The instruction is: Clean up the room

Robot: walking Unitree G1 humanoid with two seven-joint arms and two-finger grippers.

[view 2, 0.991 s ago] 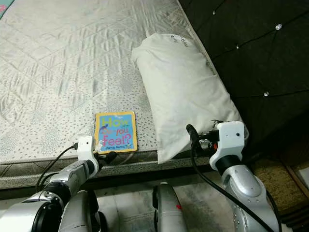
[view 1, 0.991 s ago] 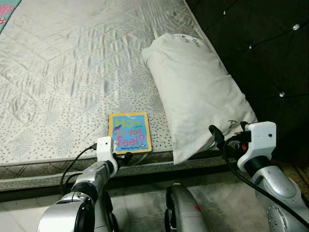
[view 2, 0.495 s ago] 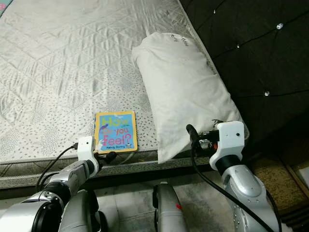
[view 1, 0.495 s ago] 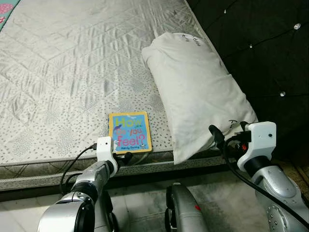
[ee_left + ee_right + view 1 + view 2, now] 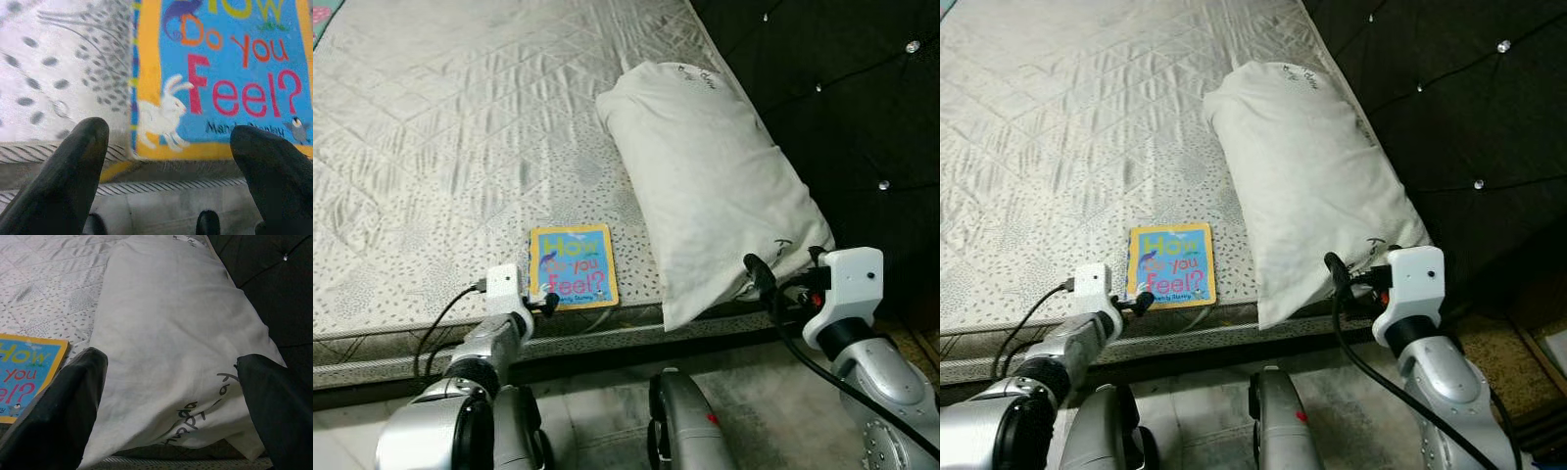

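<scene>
Here the blue-and-yellow children's board book (image 5: 573, 266) lies flat at the lower centre of the head view, near the grey quilted mattress's (image 5: 460, 127) front edge, within reach. The left gripper (image 5: 168, 161) sits spread wide at that edge, holding nothing, likely lined up to take it. The right gripper (image 5: 171, 396), also wide and empty, faces the white rumpled pillow (image 5: 715, 186), which lies just beside the book.

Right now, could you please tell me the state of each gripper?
Left gripper: open, empty, at the near edge of the book.
Right gripper: open, empty, facing the pillow.
</scene>
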